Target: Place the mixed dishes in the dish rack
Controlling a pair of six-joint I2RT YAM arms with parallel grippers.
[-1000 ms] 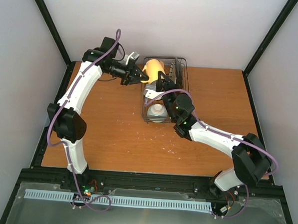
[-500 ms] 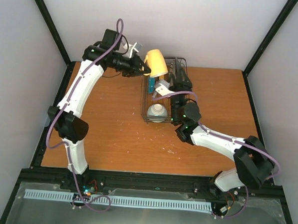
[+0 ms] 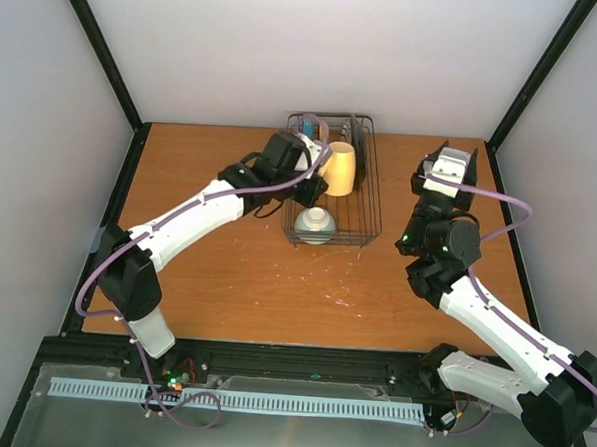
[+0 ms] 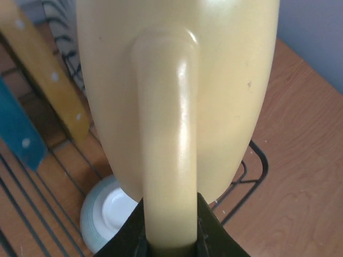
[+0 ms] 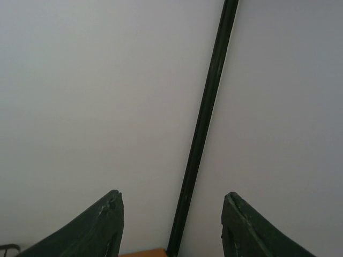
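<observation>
My left gripper (image 3: 317, 181) (image 4: 170, 227) is shut on the handle (image 4: 166, 155) of the cream-yellow mug (image 3: 340, 169) (image 4: 214, 80), which hangs inside the dark wire dish rack (image 3: 375, 183) (image 4: 253, 160). Below the mug, a mint-green bowl (image 3: 316, 222) (image 4: 104, 211) sits on the rack floor at its near end. A yellow-orange utensil handle and a teal riveted handle (image 3: 305, 130) (image 4: 16, 134) stand at the far end. My right gripper (image 3: 450, 163) (image 5: 174, 217) is open and empty. It is raised off to the right of the rack, facing the back wall.
The rack stands at the back middle of the wooden table (image 3: 226, 270). A black frame post (image 5: 206, 123) runs up the wall corner in front of the right gripper. White walls close in the table on three sides.
The left arm carried the mug from the rack's back-left corner to inside the rack. The right arm pulled out of the rack, swung right and up, and opened.
</observation>
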